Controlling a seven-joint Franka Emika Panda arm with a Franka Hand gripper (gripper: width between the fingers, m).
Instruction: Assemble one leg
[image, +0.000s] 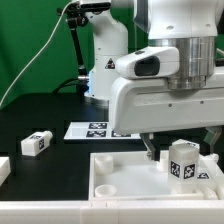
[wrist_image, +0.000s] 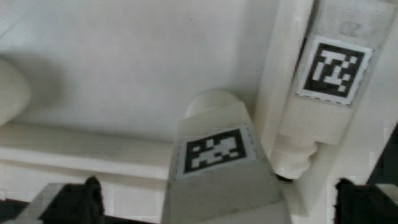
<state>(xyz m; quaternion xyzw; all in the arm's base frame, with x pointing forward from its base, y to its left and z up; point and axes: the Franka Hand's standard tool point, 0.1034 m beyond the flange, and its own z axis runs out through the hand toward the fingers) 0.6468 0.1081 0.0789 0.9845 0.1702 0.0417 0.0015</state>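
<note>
Leg: the leg (image: 183, 160) stands upright in the tray panel (image: 110, 172) on the counter (image: 60, 150), just below and beside the end effector (image: 180, 147).
End effector: fingers (wrist_image: 80, 200) spread apart, empty, with the leg's tagged face (wrist_image: 329, 70) ahead of them.
Handling: judged light, rigid plastic; smooth faces may slip.
Grip: take it across two opposite flat sides, near the top.
Spare leg: another (image: 36, 143) lies well away from the end effector.
Marker board: lying (image: 95, 129) beyond the end effector.
</note>
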